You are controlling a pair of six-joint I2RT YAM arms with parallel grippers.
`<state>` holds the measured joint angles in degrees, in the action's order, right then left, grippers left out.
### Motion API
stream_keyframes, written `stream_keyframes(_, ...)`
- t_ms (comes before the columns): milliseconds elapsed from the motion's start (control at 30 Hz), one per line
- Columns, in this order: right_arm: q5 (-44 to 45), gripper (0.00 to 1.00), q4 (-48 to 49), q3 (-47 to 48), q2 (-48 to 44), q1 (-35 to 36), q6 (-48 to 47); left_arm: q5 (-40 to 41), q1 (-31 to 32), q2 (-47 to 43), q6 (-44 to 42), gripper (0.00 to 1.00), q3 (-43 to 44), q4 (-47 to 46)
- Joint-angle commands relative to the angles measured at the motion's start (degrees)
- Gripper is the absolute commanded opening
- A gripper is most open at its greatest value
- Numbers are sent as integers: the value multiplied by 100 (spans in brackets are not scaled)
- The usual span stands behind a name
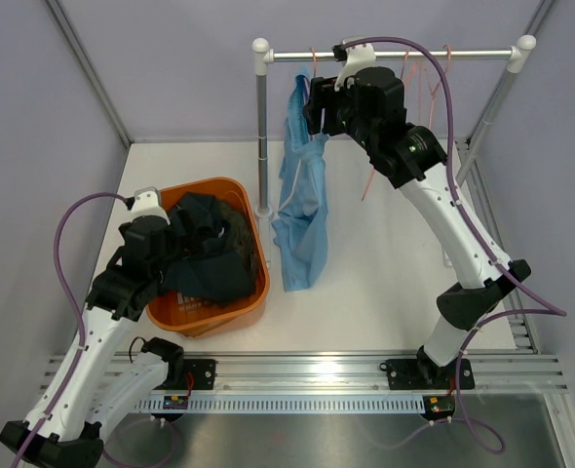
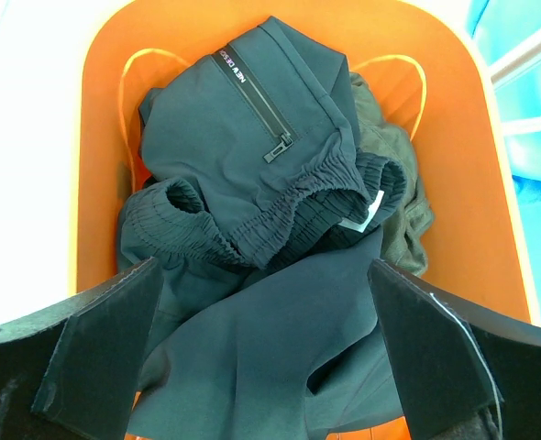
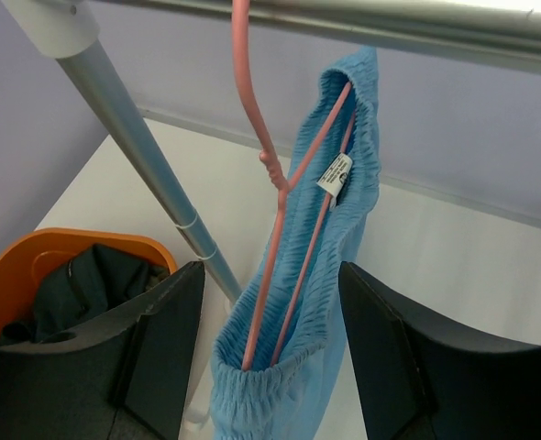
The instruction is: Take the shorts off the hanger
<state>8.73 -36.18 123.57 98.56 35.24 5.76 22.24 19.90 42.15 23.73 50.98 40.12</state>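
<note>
The olive shorts (image 2: 399, 183) lie mostly buried under the navy shorts (image 2: 225, 156). The light blue shorts (image 3: 321, 302) run off the right wrist view's bottom edge, and their label (image 3: 336, 172) is too small to read.

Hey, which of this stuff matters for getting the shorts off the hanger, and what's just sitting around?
Job: light blue shorts, pink hanger, open right gripper; navy shorts and olive shorts, already in the orange basket.
Just there: rack rail, open left gripper over the basket.
</note>
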Motion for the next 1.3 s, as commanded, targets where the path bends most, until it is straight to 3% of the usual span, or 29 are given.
stream_keyframes(0, 454, 69, 874, -43, 22, 53, -119, -123, -21, -40, -70, 99, -44, -303)
stream_keyframes(500, 1025, 65, 1780, 221, 945, 53, -470, -176, -21, -75, -79, 99, -62, -303)
stream_keyframes(767, 1280, 64, 2343, -113, 858, 53, -532, -202, -21, -67, -79, 99, -71, -312)
stream_keyframes(1033, 1394, 63, 2283, -219, 822, 53, -532, -246, -21, -40, -87, 99, -71, -312)
stream_keyframes(1200, 1438, 55, 2475, -412, 700, 53, -708, -255, -21, -49, -87, 99, -71, -320)
stream_keyframes(1267, 1465, 45, 2502, -413, 708, 53, -734, -264, -21, -40, -88, 99, -71, -312)
